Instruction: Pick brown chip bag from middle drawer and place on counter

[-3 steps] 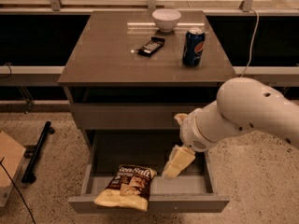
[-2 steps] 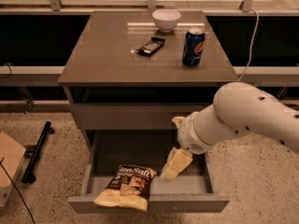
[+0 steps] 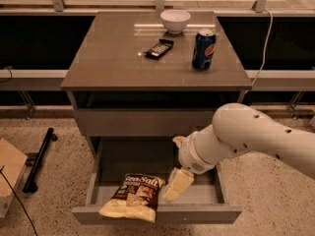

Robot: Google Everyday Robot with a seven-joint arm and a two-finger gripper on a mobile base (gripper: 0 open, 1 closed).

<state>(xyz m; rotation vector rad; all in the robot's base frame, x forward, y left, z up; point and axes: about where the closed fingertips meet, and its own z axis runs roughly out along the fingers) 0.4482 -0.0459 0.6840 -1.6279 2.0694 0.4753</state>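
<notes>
So, the brown chip bag (image 3: 135,195) lies flat at the front of the open middle drawer (image 3: 157,214), pale end over the lip. Just right of it, the tool (image 3: 177,185) is down inside the drawer, and it is fully open.

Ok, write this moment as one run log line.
gripper: inside drawer, beside chip bag | bag: lying in drawer | counter: no bag yet

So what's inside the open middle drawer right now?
The brown chip bag lies at the front left of the middle drawer, its pale end over the front panel. The gripper hangs inside, beside it. The robot arm covers the drawer's right rear corner.
</notes>
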